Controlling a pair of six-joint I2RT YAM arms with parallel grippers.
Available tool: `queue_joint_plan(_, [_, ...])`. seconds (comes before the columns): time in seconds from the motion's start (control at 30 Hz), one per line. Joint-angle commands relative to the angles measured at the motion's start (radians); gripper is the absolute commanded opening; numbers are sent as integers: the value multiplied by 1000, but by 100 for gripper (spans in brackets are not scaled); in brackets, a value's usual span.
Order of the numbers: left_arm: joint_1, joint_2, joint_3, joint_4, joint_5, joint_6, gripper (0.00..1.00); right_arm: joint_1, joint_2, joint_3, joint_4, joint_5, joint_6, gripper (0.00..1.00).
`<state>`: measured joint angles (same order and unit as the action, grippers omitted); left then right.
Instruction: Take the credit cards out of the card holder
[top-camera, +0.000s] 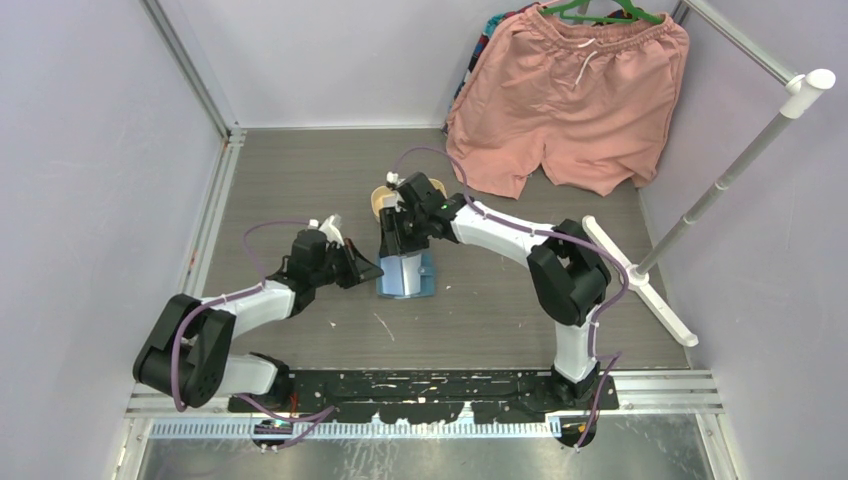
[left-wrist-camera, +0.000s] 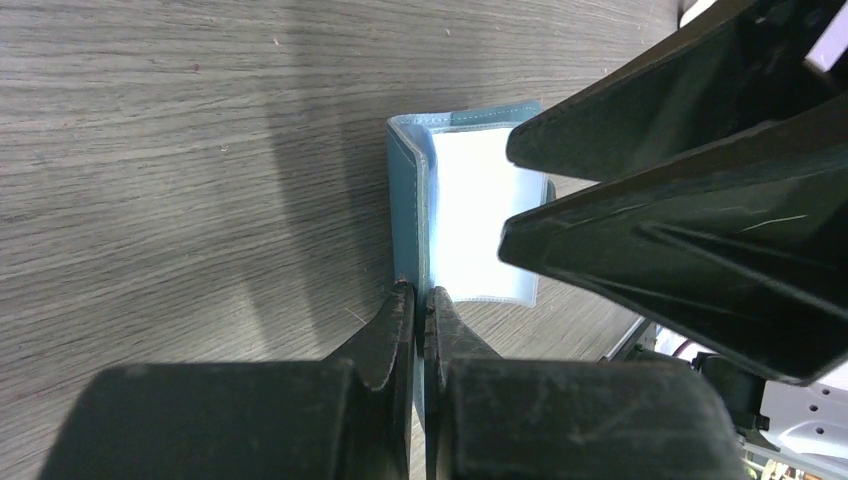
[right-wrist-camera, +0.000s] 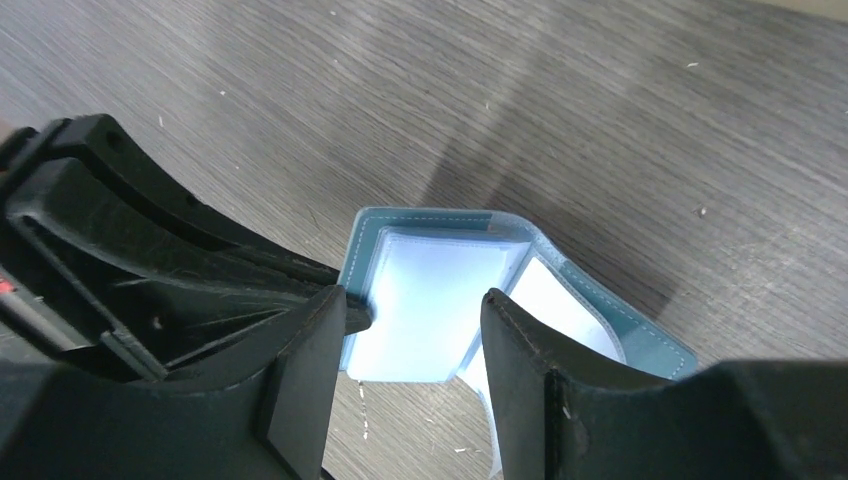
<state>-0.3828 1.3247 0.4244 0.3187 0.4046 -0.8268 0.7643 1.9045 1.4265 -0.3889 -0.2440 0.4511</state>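
Counter (top-camera: 300, 180): bare wood to the left of and nearer than the card holder (top-camera: 408, 280). Shorts (top-camera: 570, 100) hang far right, and the rack foot (top-camera: 640, 285) is at the right edge. Holder lies mid-counter, open, between the two grippers. Left gripper (left-wrist-camera: 420, 300) is clamped together on the holder's left cover edge. Right gripper (right-wrist-camera: 415, 320) is above the holder, fingers apart, straddling the glaring clear pocket leaves (right-wrist-camera: 430, 270).

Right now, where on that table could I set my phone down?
Bare grey wood-grain table lies back left, between the wall rail and the yellowish tray, and in front, between the teal-blue bifold card holder and the arm bases. Crowded: the middle, where the left tool and right tool meet at the holder, and back right, by the pink shorts.
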Motion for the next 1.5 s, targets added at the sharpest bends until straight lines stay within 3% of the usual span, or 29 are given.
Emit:
queue_joint_plan(0.0, [6,2,37,17,0,14,0,16,15,-14,28,11,3,58])
queue_joint_plan(0.43, [5,2,56,2,13,21,1,20,75,-12,33,22,0,58])
queue_joint_plan(0.7, [6,-10,64,-15,15,26,19,18,101,-40,56,21,6,58])
queue_joint_plan(0.9, [5,-24,60,-24,12,25,23,5,105,-82,110,-22,41,58])
queue_joint_plan(1.0, [5,-31,57,-24,8,25,18,-3,100,-100,124,-27,50,58])
queue_joint_plan(1.1, [5,-35,54,-24,5,23,0,-10,93,-119,124,-18,49,58])
queue_joint_plan(1.47, [5,-45,45,-27,-10,23,0,-14,46,-145,35,82,-28,58])
